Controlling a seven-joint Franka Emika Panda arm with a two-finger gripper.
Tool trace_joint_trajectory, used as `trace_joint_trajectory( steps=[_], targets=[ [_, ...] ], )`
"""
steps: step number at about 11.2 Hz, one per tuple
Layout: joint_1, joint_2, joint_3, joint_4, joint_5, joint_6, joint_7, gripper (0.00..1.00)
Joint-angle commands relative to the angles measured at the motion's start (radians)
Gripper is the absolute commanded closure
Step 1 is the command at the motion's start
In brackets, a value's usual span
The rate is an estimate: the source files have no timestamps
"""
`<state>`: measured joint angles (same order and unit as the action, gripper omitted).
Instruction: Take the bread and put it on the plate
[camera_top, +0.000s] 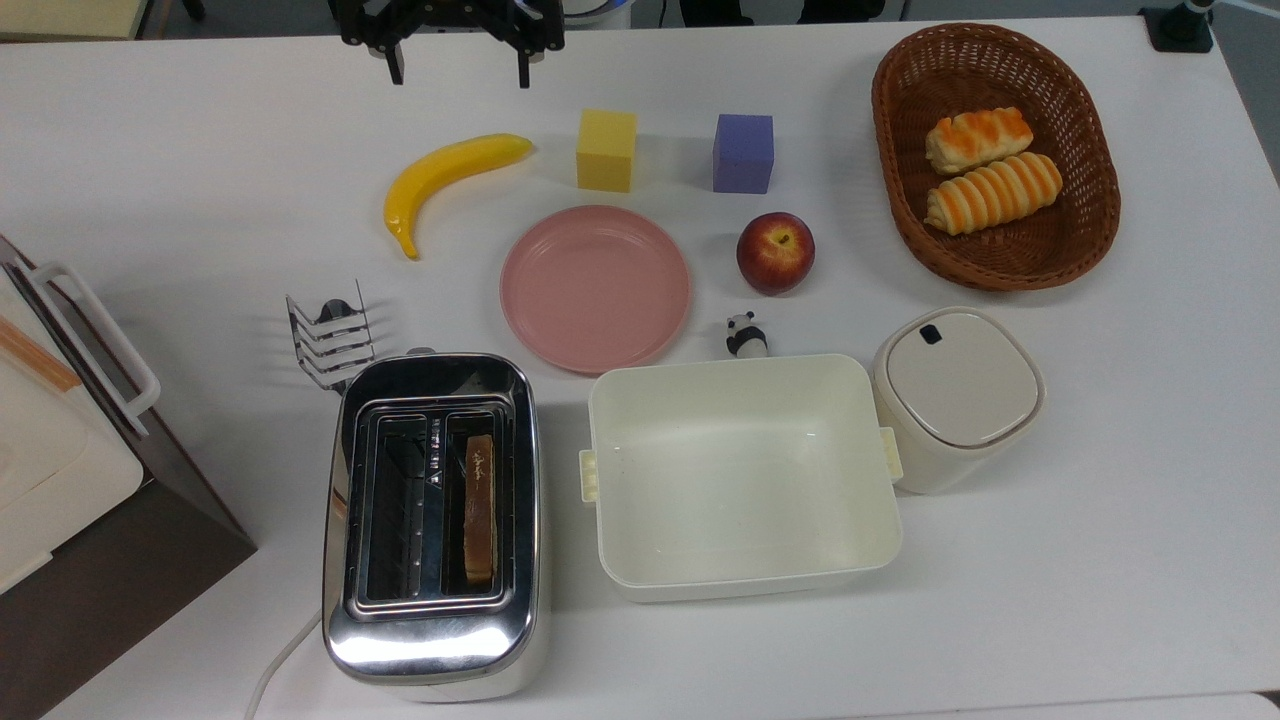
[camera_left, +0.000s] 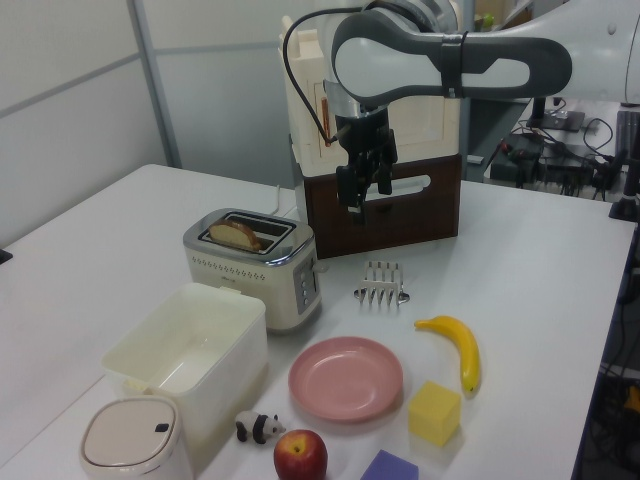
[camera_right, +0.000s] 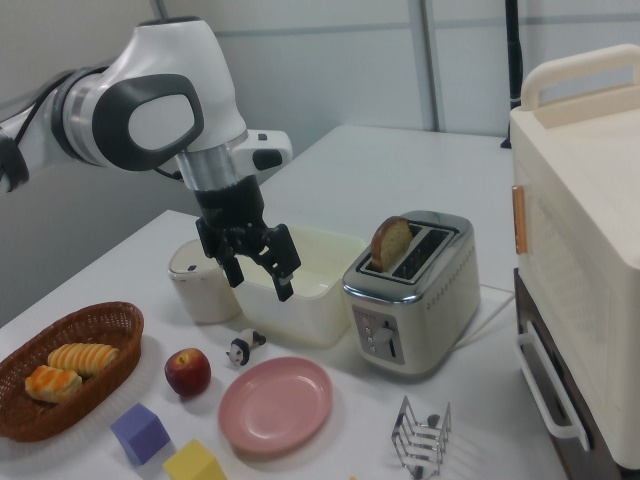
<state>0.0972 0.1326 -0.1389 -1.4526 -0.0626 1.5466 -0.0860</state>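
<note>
Nearest the bottom edge of the top view: a chrome toaster (camera_top: 432, 520) with the bread (camera_top: 479, 508) standing edge-on in the slot on the top view's right, crust upward, poking out above the slot as seen in the right view (camera_right: 390, 243). Beside it, on the top view's right, a cream rectangular tub (camera_top: 742, 475), and past that a lidded cream canister (camera_top: 956, 395) touching or nearly touching the tub's end. At the top view's left edge, a cream oven-like appliance (camera_top: 60, 420) on a dark brown base.

Next row back: a small wire toast rack (camera_top: 332, 338) just behind the toaster, the pink plate (camera_top: 596, 288) bare on the white table (camera_top: 180, 200), a tiny panda figure (camera_top: 745, 335) between plate and tub, and a red apple (camera_top: 775, 252) just beside the plate on the top view's right.

Farther still: a banana (camera_top: 445, 180), a yellow cube (camera_top: 606, 150), a purple cube (camera_top: 743, 153), and off to the top view's right a brown wicker basket (camera_top: 905, 200) holding two orange-striped rolls (camera_top: 990, 170).

At the far edge, the gripper (camera_top: 460, 72) — fingers spread apart, nothing between them — hanging above the table beyond the banana, well apart from toaster and bread; in the left view (camera_left: 366, 192) pointing downward in front of the oven-like appliance.
</note>
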Motion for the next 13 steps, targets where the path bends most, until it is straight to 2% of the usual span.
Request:
trace_joint_trajectory(
  steps=[1, 3, 8, 13],
  targets=[
    [0.004, -0.019, -0.007, -0.02, 0.006, 0.021, 0.017, 0.0],
    [0.003, -0.018, -0.007, -0.018, 0.032, 0.023, 0.014, 0.0],
    [0.004, -0.01, -0.007, -0.018, 0.035, 0.111, 0.014, 0.0],
    [0.003, 0.027, -0.007, -0.018, 0.037, 0.335, 0.015, 0.0]
  ],
)
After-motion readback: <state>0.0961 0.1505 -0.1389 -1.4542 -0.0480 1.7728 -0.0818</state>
